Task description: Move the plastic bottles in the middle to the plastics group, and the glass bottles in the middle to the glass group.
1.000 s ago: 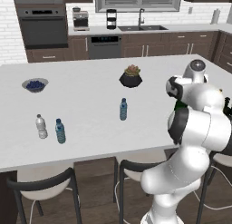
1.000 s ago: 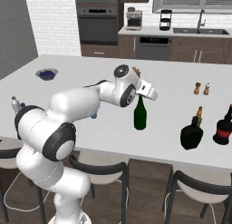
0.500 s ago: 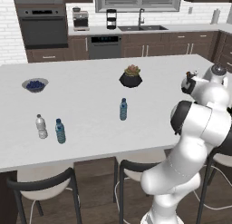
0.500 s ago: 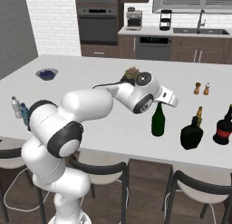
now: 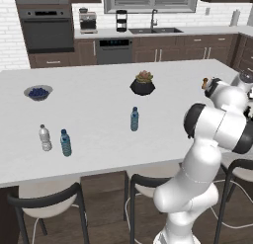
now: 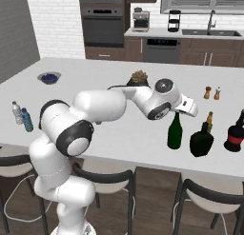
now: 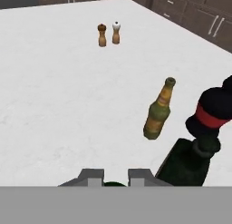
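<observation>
Gripping the green wine bottle (image 6: 175,132) by the top of its neck, my claw (image 6: 187,107) is closed tight on it; in the hand view the fingers (image 7: 92,177) pinch a dark green cap between them. The bottle stands upright near the front edge of the counter (image 6: 95,120), toward its right end, and I cannot tell whether its base rests on the top or hangs just clear.

Just to its right sits the squat black bottle (image 6: 201,141), with the amber bottle (image 7: 158,111) a little behind that and a black bottle with a red band (image 6: 235,135) at the far right. Salt and pepper shakers (image 6: 212,93) stand farther back.

To finish this well, I judge the green bottle should settle near the amber one without clipping the black bottle's shoulder, so I'd keep it vertical, lower it straight, and release only when it stands firm.

The blue water bottle (image 5: 134,119) waits mid-counter; the plastics pair (image 5: 55,140) stands near the front left corner.
</observation>
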{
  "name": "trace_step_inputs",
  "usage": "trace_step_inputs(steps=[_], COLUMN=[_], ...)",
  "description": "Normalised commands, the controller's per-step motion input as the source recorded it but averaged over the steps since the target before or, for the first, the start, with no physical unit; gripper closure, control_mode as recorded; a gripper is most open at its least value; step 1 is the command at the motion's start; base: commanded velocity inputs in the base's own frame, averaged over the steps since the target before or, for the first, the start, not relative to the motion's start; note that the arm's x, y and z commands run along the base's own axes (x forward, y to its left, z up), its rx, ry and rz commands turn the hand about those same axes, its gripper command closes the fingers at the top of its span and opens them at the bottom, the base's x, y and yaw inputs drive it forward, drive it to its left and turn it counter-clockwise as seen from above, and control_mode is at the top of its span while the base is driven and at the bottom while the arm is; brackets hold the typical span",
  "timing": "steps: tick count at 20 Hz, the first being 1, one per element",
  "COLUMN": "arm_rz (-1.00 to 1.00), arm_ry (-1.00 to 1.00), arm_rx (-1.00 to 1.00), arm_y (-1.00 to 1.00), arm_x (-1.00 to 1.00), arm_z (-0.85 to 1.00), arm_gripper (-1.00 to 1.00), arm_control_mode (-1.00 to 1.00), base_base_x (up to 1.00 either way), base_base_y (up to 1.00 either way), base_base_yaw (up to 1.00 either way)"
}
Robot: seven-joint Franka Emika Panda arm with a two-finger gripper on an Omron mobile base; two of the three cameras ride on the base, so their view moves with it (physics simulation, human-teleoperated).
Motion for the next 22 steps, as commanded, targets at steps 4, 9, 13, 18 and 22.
trace_step_inputs(steps=[4,9,13,18,22], arm_rz=[0.00,-0.01,-0.02,0.00,0.00], arm_ry=[0.00,0.00,0.01,0.01,0.00], arm_rx=[-0.02,-0.01,-0.02,0.00,0.00], arm_y=[-0.20,-0.18,-0.28,-0.35,0.01], arm_x=[0.06,0.13,0.24,0.15,-0.31], arm_z=[-0.35,-0.33,-0.25,-0.18,-0.39], arm_gripper=[1.00,1.00,1.00,1.00,1.00], arm_control_mode=[-1.00,-1.00,-1.00,-1.00,-1.00], base_base_x=[0.00,0.00,0.00,0.00,0.00], base_base_y=[0.00,0.00,0.00,0.00,0.00], base_base_yaw=[0.00,0.00,0.00,0.00,0.00])
